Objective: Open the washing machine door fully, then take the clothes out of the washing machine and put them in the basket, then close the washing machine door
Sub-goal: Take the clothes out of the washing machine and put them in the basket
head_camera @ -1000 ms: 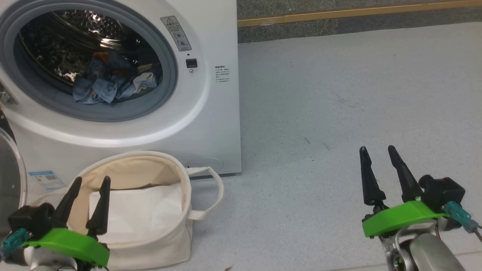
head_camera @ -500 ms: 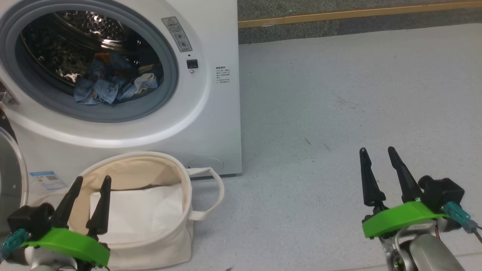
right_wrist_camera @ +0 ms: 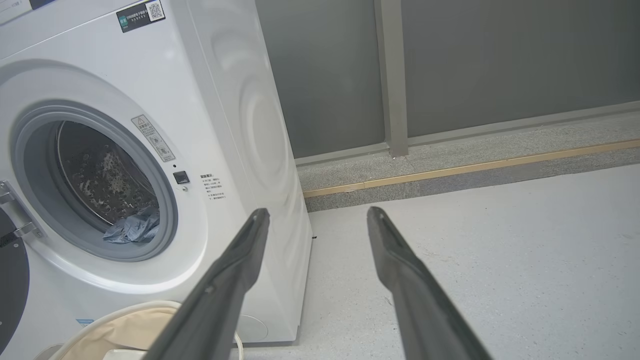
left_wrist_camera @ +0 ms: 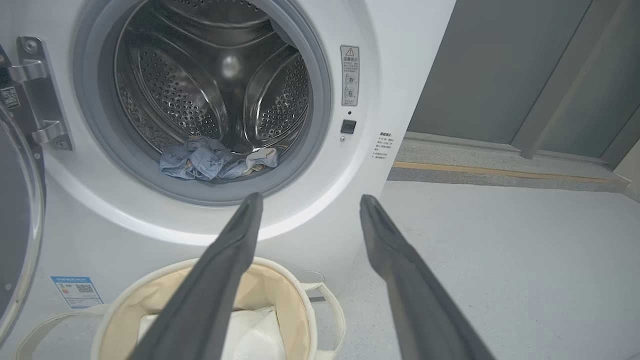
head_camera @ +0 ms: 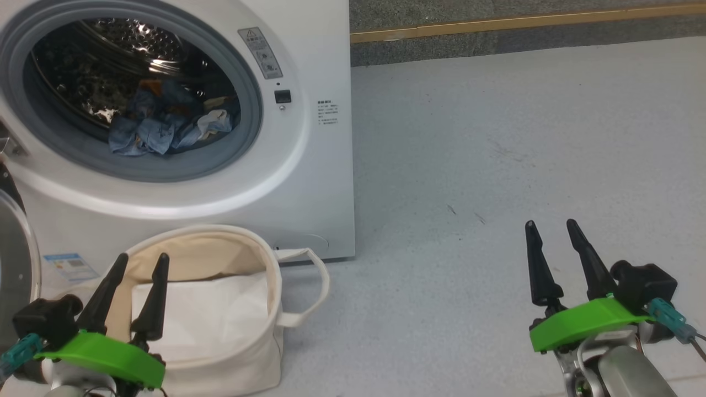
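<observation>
— What do we see past our left gripper [left_wrist_camera: 309, 197]?
— Our jaws stand apart. Beyond them the washing machine [left_wrist_camera: 390, 75] is open, the clothes [left_wrist_camera: 212, 162] heaped low in its drum [left_wrist_camera: 190, 85].
— And below us?
— The basket [left_wrist_camera: 282, 295], a white sheet [left_wrist_camera: 252, 332] inside; the washing machine door [left_wrist_camera: 17, 215] swung out at the left edge.

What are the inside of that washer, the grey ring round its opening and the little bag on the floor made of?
Drum: shiny perforated metal, likely stainless steel. Grey ring: matte, probably rubber. Basket: cream cloth, seemingly canvas; its soft walls sag and crease.
</observation>
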Controlling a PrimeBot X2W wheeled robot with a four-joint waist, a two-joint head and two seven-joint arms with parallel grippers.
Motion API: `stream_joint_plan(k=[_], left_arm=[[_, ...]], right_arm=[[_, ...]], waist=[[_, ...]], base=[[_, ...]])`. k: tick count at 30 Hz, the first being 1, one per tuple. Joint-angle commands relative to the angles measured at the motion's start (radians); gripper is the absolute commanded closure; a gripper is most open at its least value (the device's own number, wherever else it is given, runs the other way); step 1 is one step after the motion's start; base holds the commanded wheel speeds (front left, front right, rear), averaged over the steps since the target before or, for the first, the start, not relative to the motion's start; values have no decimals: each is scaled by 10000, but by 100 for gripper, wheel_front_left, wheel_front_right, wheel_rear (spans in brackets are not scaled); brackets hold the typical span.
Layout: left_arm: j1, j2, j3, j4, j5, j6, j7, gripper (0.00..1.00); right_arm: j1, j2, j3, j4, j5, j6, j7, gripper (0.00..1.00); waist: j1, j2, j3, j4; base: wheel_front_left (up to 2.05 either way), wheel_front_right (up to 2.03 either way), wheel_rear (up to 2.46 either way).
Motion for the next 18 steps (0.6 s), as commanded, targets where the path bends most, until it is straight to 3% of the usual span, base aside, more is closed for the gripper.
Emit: stream_joint_plan(k=[1, 18], left_arm=[[-660, 417, 384, -342, -61, -39, -17, 0], [-1114, 55, -45, -289, 146, 300, -281, 0]], right_arm=[[-270, -87, 190, -257, 17, 10, -122, 0], [-292, -8, 228, -285, 28, 10, -122, 0]], waist=[[1, -1, 11, 5], [1, -1, 201, 143]], base=[[148, -143, -6], [183, -190, 7]])
